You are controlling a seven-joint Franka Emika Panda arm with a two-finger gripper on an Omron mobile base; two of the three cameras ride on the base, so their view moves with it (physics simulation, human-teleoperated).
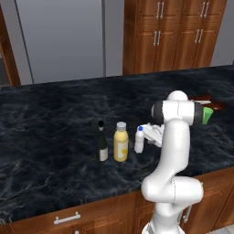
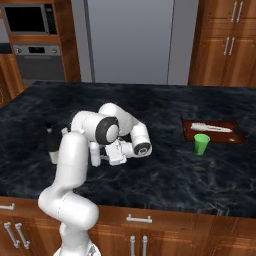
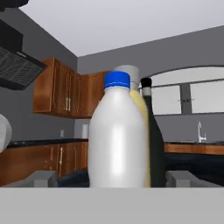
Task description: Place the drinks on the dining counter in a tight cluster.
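Observation:
Three drinks stand upright in a close row on the black dining counter: a dark wine bottle, a yellow juice bottle and a small white blue-capped bottle. My gripper reaches in level from the right, open, one finger on each side of the white bottle with a gap on both sides. In the hand view the juice bottle and the wine bottle line up behind the white one. In the right base view the white bottle is by the gripper, and the wine bottle peeks out behind my arm.
A small green cup stands to the right beside a brown cutting board with a knife on it. The counter's front edge runs close below the bottles, over wooden cabinets. Tall cabinets and a fridge stand beyond the counter.

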